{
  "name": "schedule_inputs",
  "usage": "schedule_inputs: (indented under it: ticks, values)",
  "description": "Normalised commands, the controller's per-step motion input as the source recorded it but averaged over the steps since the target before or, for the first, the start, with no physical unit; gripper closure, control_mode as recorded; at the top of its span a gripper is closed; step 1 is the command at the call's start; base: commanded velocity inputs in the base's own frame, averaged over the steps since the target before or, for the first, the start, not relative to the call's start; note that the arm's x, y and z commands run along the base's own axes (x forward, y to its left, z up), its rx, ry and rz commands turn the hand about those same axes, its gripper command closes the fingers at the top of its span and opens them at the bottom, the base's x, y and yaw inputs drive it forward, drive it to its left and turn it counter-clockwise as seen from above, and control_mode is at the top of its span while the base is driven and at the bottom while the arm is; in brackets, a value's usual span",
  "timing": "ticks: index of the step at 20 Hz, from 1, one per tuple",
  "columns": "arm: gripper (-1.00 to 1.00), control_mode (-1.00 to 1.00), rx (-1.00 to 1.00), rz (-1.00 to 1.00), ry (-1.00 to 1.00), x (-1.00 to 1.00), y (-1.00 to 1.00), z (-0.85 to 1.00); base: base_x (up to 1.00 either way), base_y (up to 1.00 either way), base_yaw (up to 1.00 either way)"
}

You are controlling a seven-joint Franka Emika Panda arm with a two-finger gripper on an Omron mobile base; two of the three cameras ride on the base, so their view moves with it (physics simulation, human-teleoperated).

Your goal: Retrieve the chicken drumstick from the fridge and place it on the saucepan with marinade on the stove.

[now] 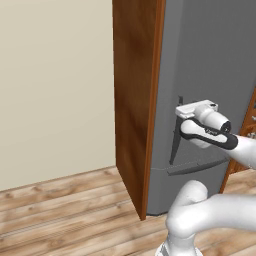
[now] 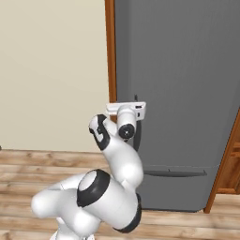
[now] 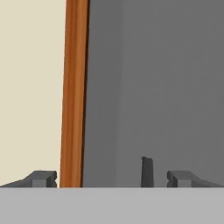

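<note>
The fridge [image 1: 210,60] [image 2: 187,70] [image 3: 166,87] stands tall and grey with its door closed, so the chicken drumstick is hidden. A brown wooden side panel [image 1: 132,100] [image 3: 74,87] runs down its left edge. My gripper [image 1: 178,113] [image 3: 112,179] is open and faces the door near that edge. One of its fingertips [image 3: 43,178] lies left of the panel, the other one right of the long dark door handle [image 1: 175,145] [image 2: 137,136] [image 3: 147,171]. Nothing is between the fingers. The saucepan, marinade and stove are out of view.
A horizontal dark handle [image 1: 195,167] [image 2: 173,172] marks the fridge's lower drawer. A brown wooden cabinet [image 1: 247,125] [image 2: 229,164] stands right of the fridge. A beige wall [image 1: 55,85] and wooden floor [image 1: 65,205] lie to the left.
</note>
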Motion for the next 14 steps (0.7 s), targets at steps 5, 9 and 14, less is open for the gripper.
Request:
schedule_inputs:
  ticks: [5,9,14]
  values:
    - [-1.00,-1.00,0.00,0.00,0.00,0.26,-0.09,0.00,0.00,0.00,0.00]
    - [-1.00,-1.00,0.00,0.00,0.00,0.27,-0.09,0.00,0.00,0.00,0.00]
    - [-1.00,-1.00,0.00,0.00,0.00,0.20,-0.06,0.00,0.00,0.00,0.00]
